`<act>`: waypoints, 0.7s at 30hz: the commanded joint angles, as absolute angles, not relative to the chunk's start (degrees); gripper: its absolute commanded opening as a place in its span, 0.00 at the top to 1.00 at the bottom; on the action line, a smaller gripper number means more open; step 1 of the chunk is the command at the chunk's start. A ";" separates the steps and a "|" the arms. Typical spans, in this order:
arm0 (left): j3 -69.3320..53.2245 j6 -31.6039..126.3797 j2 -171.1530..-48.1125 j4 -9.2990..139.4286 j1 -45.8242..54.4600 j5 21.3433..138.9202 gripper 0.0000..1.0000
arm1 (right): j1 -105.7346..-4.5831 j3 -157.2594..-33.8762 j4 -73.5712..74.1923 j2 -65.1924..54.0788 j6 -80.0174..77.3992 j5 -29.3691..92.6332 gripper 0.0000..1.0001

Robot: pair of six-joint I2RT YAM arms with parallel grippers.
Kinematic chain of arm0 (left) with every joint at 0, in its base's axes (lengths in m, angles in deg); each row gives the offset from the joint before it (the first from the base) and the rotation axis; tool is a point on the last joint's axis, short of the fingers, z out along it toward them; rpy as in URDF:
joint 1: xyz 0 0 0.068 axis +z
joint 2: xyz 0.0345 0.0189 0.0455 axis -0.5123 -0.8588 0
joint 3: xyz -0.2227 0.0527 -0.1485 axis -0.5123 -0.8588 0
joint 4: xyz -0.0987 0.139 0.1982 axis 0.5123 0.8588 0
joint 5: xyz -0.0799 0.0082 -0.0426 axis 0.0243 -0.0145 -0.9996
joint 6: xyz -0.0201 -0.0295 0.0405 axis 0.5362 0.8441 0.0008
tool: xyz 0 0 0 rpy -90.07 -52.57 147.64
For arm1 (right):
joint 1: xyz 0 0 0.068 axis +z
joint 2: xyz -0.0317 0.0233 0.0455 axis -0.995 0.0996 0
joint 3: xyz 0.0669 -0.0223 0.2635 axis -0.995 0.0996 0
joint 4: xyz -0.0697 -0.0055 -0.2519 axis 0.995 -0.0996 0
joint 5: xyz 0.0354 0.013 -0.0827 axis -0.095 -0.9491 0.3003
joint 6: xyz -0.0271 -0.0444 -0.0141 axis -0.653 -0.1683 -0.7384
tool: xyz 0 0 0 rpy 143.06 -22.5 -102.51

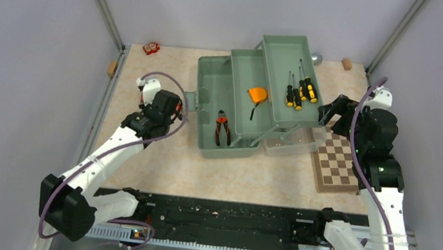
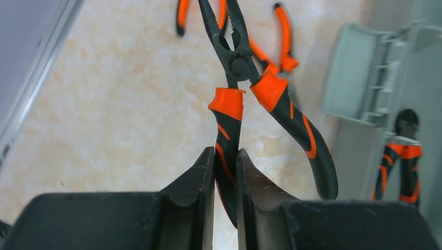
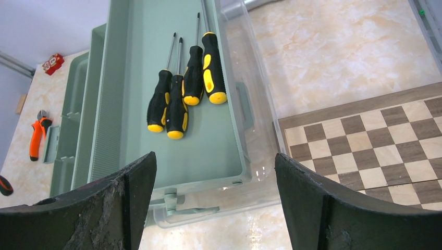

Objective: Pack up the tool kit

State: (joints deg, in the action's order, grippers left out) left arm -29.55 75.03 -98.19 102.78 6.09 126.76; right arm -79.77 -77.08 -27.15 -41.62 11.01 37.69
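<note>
1. Slippage looked the main hazard in the left wrist view. The left claw [image 2: 225, 159] was clamped on only one handle of the orange-handled pliers [image 2: 245, 88], and the other handle splayed free. The tool could therefore swivel or drop on its way to the toolbox [image 2: 359, 78]. A second pair [image 2: 284, 39] lay on the bench [image 2: 104, 104] just beyond the held nose, where the two might snag. A stowed pair [image 2: 404, 156] showed at the right edge, apparently inside the box.

2. In the top view the toolbox [image 1: 209, 98] stood open mid-bench with its trays fanned out to the right.
   - The stowed pair [image 1: 224, 127] lay in the bottom compartment, the tape measure [image 1: 257, 94] in the middle tray and the screwdrivers [image 1: 298, 93] in the top tray [image 1: 281, 50].
   - The left claw [image 1: 178, 110] hung just beside the box's left wall. That wall stood between it and the compartment, so a low carry could knock it.
   - The right claw [image 1: 327, 115] sat near the top tray's end, with the chessboard [image 1: 335, 163] close by.

3. In the right wrist view the right claw [image 3: 213, 161] gaped wide, gripping nothing, over the near end of the top tray [image 3: 208, 140].
   - Four screwdrivers [image 3: 185, 91] lay loose side by side, so a rough fold of the tray might roll them.
   - The translucent lid [image 3: 258, 120] lay just beside the chessboard [image 3: 365, 135]. I could not tell whether they touched, but the board might obstruct the lid's swing.
</note>
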 commanded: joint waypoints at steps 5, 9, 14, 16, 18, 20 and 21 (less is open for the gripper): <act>-13.86 51.41 -105.13 91.83 6.00 110.67 1.00 | -79.22 -79.44 -25.03 -42.64 10.39 38.24 0.17; -5.86 50.35 -112.68 95.43 4.46 109.31 1.00 | -79.27 -79.50 -25.10 -42.92 9.63 38.87 0.17; 1.55 52.29 -121.57 99.36 2.37 107.49 1.00 | -79.26 -79.68 -25.38 -43.52 8.06 40.82 0.17; 4.33 52.81 -124.84 101.02 1.41 106.62 1.00 | -79.22 -79.68 -25.66 -43.62 7.66 41.32 0.17; 6.70 52.94 -127.89 102.06 0.36 106.63 1.00 | -79.26 -79.68 -26.05 -43.78 7.45 41.64 0.17; 9.07 53.47 -131.03 103.27 -0.28 106.62 1.00 | -79.25 -79.65 -26.31 -44.04 7.28 42.03 0.17; 10.28 53.69 -132.52 103.82 -0.36 106.22 1.00 | -79.23 -79.57 -26.52 -44.22 7.14 42.22 0.17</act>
